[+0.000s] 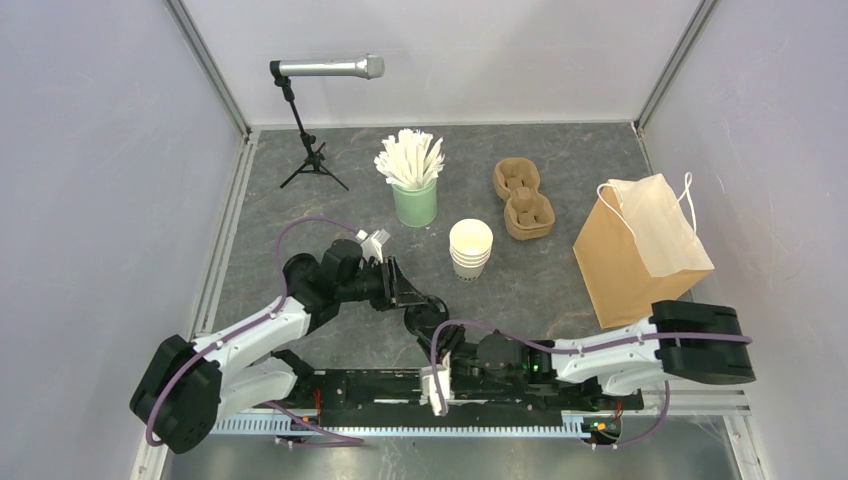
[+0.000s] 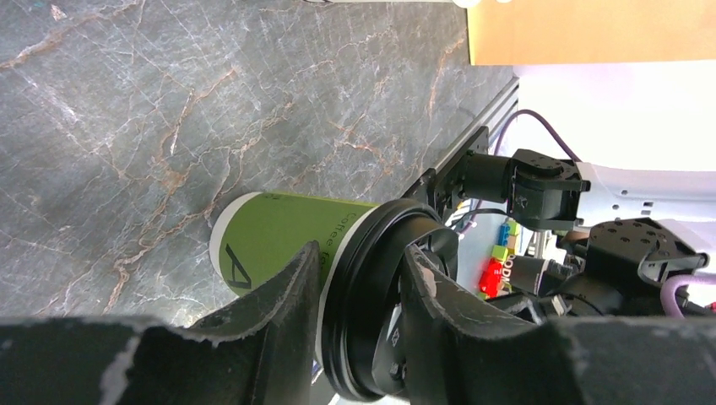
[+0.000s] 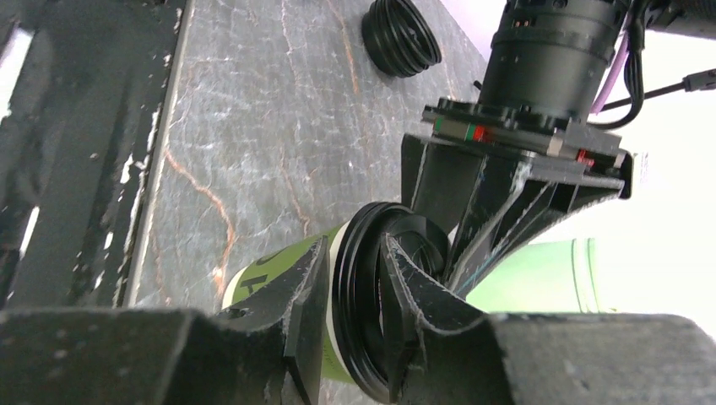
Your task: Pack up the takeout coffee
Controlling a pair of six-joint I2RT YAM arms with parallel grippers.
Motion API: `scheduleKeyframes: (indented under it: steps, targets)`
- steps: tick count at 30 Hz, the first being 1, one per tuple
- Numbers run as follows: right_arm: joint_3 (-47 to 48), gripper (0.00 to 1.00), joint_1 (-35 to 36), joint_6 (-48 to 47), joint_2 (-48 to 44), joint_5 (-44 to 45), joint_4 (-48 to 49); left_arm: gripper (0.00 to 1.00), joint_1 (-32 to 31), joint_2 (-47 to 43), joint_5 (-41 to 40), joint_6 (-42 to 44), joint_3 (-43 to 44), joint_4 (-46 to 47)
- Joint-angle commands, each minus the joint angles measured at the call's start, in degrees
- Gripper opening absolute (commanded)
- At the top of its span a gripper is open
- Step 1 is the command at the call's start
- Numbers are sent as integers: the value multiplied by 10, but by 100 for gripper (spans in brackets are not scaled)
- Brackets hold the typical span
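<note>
Closest in, at the left wrist: scuffed black fingers (image 2: 279,312) of the left gripper (image 2: 363,251), clenched on an olive-green paper cup (image 2: 270,240) with dark print at its round black plastic lid (image 2: 359,337), one finger against the cup wall just under the rim, the other over the lid's top. Reaching in from the left across the grey marbled stone-look table (image 1: 560,300). Met from the right by the right gripper (image 3: 355,245), grasping that same cup the same way, one finger below the lid's rim and one across its top. Cup near the front edge, between the two arms, lid upward; cannot tell whether standing on the table or lifted off it.

Farther back, left to right: silver microphone (image 1: 330,67) on a black tripod stand (image 1: 305,140) at the rear left; mint-green cup (image 1: 415,203) stuffed with white sticks (image 1: 410,158); just beside it and nearer, stack of lidless cream paper cups (image 1: 470,245); brown moulded-pulp cup carrier (image 1: 523,198), apart from the stack; white-handled tan paper bag (image 1: 635,260), standing at the far right.
</note>
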Motion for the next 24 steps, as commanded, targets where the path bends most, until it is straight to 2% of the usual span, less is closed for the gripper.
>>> scheduleKeyframes:
  steps: [1, 5, 9, 12, 16, 19, 24]
  targets:
    - [-65, 33, 17, 88, -31, -86, -213, 44, -2, 23, -43, 3, -31, -79]
    - [-56, 40, 13, 102, -114, -78, -196, 43, -2, 18, -39, 7, -22, -81]
    - [-42, 47, 8, 125, -151, -70, -192, 43, -3, 25, -37, 13, -15, -81]
    - [-33, 48, 1, 160, -181, -74, -180, 43, -3, 30, -35, 14, -10, -80]
    - [-28, 46, -12, 237, -219, -68, -155, 43, -3, 25, -27, 17, -5, -73]
    - [-24, 41, -37, 319, -240, -46, -143, 43, -2, 20, -24, 25, 4, -73]
    - [-12, 33, -71, 391, -247, -21, -157, 43, -3, 33, -14, 35, 19, -72]
